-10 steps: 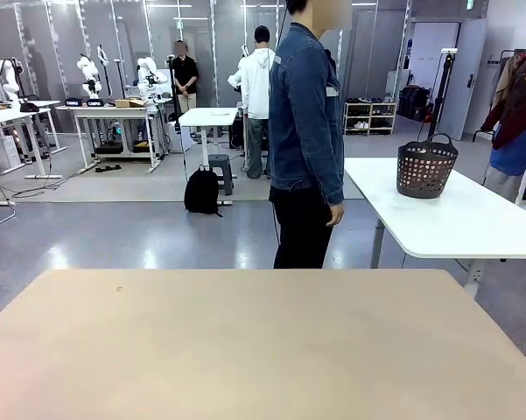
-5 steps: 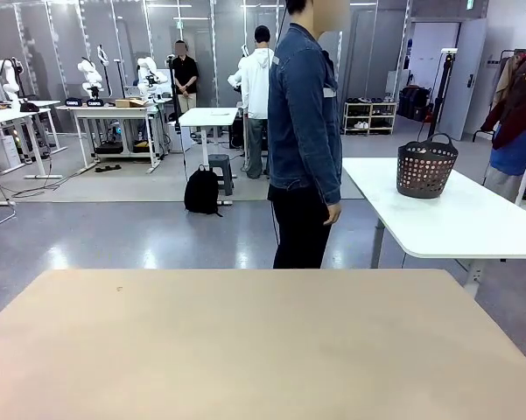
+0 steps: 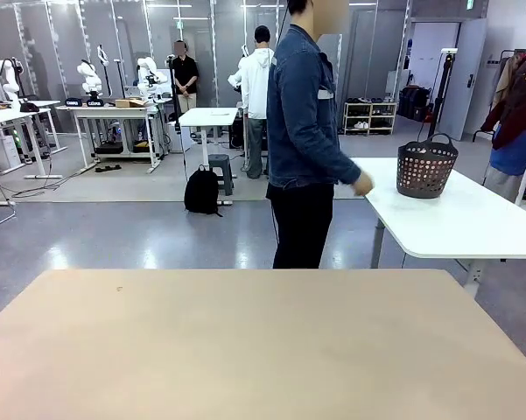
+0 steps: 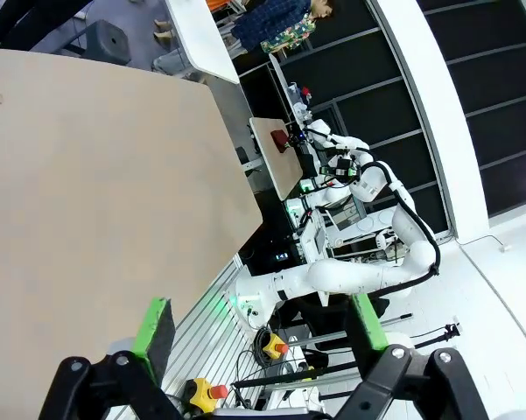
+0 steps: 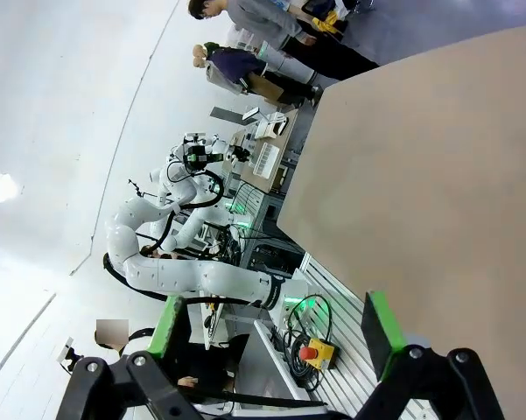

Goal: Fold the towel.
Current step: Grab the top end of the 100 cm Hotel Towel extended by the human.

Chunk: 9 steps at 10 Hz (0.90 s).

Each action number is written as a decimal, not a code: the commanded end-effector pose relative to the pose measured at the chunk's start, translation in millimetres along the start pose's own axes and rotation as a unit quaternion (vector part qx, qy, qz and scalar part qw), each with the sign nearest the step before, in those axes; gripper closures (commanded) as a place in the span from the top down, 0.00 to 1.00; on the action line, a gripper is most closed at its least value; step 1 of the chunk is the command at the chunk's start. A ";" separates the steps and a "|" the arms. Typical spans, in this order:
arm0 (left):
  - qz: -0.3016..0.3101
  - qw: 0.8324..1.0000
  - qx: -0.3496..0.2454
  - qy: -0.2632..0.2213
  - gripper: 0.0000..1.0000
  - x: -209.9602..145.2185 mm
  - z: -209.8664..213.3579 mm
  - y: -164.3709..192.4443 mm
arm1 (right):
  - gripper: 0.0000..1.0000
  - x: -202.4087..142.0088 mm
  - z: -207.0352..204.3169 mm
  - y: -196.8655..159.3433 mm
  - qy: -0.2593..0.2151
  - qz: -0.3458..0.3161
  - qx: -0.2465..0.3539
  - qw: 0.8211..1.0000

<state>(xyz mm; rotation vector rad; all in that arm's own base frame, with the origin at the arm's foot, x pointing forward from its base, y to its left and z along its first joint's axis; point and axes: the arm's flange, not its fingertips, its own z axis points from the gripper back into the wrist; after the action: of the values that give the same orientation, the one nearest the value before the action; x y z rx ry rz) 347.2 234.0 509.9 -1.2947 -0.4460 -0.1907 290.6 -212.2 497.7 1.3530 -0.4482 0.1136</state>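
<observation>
Noted left gripper (image 4: 263, 331) spread wide, tan table (image 4: 87, 192) ahead of its fingers — right gripper (image 5: 273, 331) likewise splayed. Far beyond both, spotted person's hand (image 3: 361, 185) stretched toward dark basket (image 3: 426, 166).

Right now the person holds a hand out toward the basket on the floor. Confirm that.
Not quite: the basket stands on the white table, not on the floor, as the front view shows. The person does hold a hand out toward it.

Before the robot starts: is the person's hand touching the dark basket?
No, the hand reaches toward the basket, but a gap separates them.
</observation>
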 end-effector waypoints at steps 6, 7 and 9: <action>-0.005 1.000 -0.008 0.004 1.00 -2.5 0.6 1.0 | 1.00 3.5 0.0 2.5 -0.005 0.001 0.009 1.000; -0.005 1.000 -0.008 0.004 1.00 -2.5 0.6 1.0 | 1.00 3.5 0.0 2.5 -0.005 0.001 0.009 1.000; -0.005 1.000 -0.008 0.004 1.00 -2.5 0.6 1.0 | 1.00 3.5 0.0 2.5 -0.005 0.001 0.009 1.000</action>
<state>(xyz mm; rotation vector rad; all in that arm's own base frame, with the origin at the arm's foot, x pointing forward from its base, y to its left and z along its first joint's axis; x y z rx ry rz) 346.8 233.9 510.1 -1.2954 -0.4449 -0.1910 291.8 -211.6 497.7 1.3572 -0.4500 0.1122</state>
